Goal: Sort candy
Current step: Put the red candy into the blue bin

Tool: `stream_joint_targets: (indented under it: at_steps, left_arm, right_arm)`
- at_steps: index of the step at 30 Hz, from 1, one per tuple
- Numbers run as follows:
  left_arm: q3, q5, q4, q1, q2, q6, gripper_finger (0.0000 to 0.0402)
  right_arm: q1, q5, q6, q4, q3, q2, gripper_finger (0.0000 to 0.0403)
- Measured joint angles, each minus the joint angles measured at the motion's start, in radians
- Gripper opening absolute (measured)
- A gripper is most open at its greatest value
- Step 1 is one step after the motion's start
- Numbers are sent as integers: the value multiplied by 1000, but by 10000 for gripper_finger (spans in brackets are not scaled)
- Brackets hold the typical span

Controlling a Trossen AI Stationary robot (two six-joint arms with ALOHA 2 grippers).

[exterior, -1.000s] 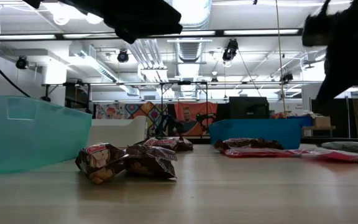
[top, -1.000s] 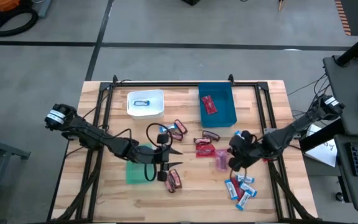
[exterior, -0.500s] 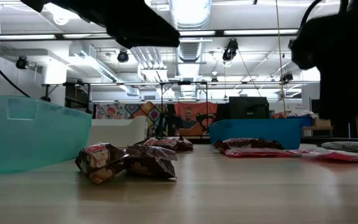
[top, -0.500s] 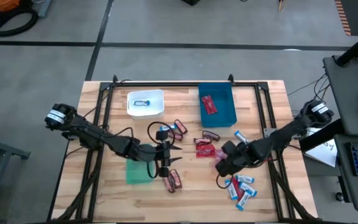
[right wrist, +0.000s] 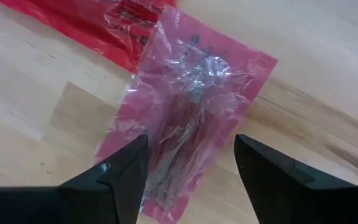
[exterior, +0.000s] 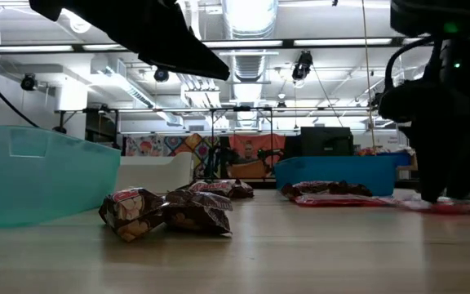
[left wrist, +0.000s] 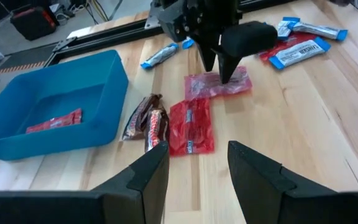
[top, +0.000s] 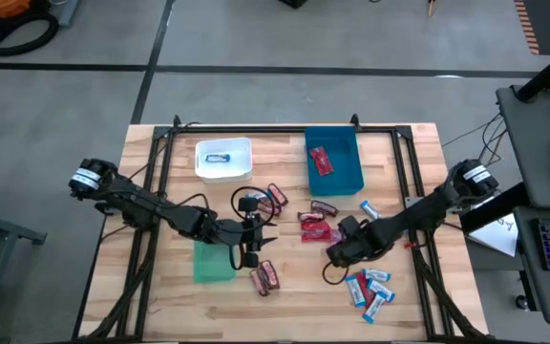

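Observation:
The candy lies loose on the wooden table: red packets (top: 313, 227), maroon bars (top: 265, 277), and blue-and-white bars (top: 369, 287) at the near right. A pink crinkly packet (right wrist: 191, 118) lies flat on the wood. My right gripper (right wrist: 191, 146) is open and points down at it, one finger on either side of its width, seen also in the left wrist view as the right gripper (left wrist: 219, 70). My left gripper (top: 254, 239) hangs open and holds nothing, above the table's middle by the green bin (top: 213, 265). My right gripper comes at the pink packet's middle (left wrist: 219, 84) from above, its open fingers lying across the packet. I cannot tell whether the fingertips touch the wrapper. The packet lies flat on the table.
A white bin (top: 223, 158) with one blue-and-white bar and a blue bin (top: 334, 161) with a red packet stand at the far side. More maroon bars (top: 275, 196) and one blue-and-white bar (top: 369, 208) lie between them and the grippers. Black rails (top: 151, 205) frame the table.
My right gripper has gone down and toward the table's left edge, rolling at the wrist, and now stands over the pink packet. The packet has stayed where it lay.

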Motion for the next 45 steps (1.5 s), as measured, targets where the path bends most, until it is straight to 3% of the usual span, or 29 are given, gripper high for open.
stream_joint_targets:
  at_steps: [8, 18, 27, 31, 35, 41, 45]
  left_arm:
    - [0, 0, 0, 2, 0, 0, 149]
    - [0, 224, 46, 6, 0, -38, 149]
    - [0, 257, 103, 9, 0, -101, 149]
    - [0, 258, 146, 16, 0, -106, 149]
    - [-1, 258, 219, 26, 14, -117, 149]
    - [-4, 257, 404, 48, 114, -140, 149]
    - [5, 258, 554, 64, 202, -144, 149]
  right_arm:
    - [-3, 5, -16, 7, 2, 51, 183]
    - [-3, 6, -123, -6, -2, -1, 27]
    - [49, 69, -192, -154, 3, -167, 15]
    - [105, 222, -269, -147, 3, -253, 14]
    - [180, 509, -367, -75, -7, -288, 14]
    - [245, 849, -571, 86, -14, -244, 13]
    - [251, 970, -731, 261, -15, -198, 13]
